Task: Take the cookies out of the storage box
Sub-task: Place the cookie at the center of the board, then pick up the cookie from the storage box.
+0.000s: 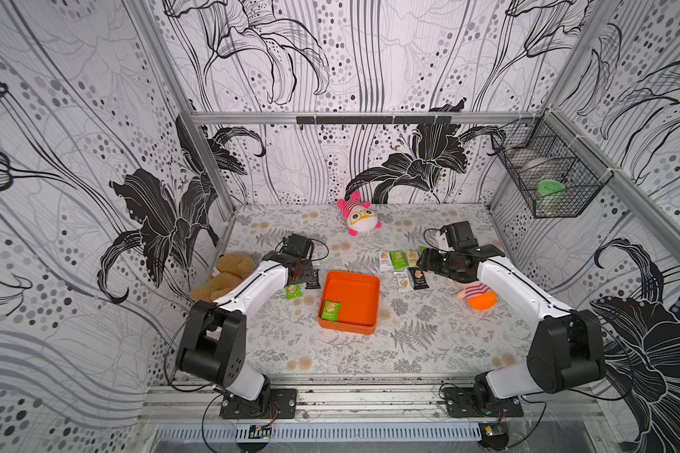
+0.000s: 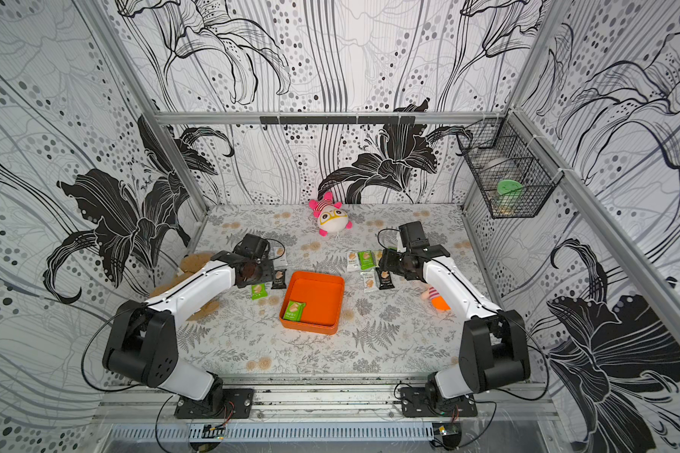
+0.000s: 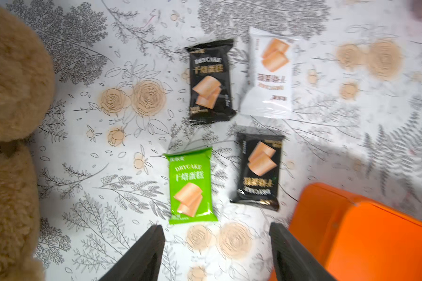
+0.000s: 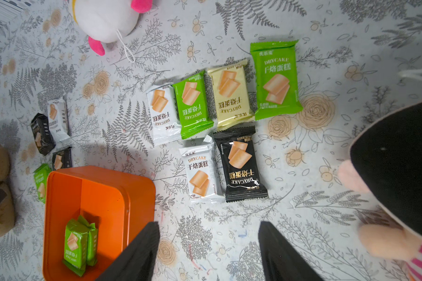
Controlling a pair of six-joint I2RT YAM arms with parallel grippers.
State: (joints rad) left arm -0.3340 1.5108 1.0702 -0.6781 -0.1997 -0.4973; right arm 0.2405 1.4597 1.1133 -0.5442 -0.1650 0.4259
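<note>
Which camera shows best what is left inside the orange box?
The right wrist view: close up, the green packets look like two, overlapping, in the box. Both top views show the packets small, as one green patch. The left wrist view shows only a corner of the box.

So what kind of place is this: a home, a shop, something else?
Probably a robot test booth, not a home. The left arm and right arm are bolted to a metal rail, patterned panels wall in the table, and a plush toy and cookies lie on it.
</note>
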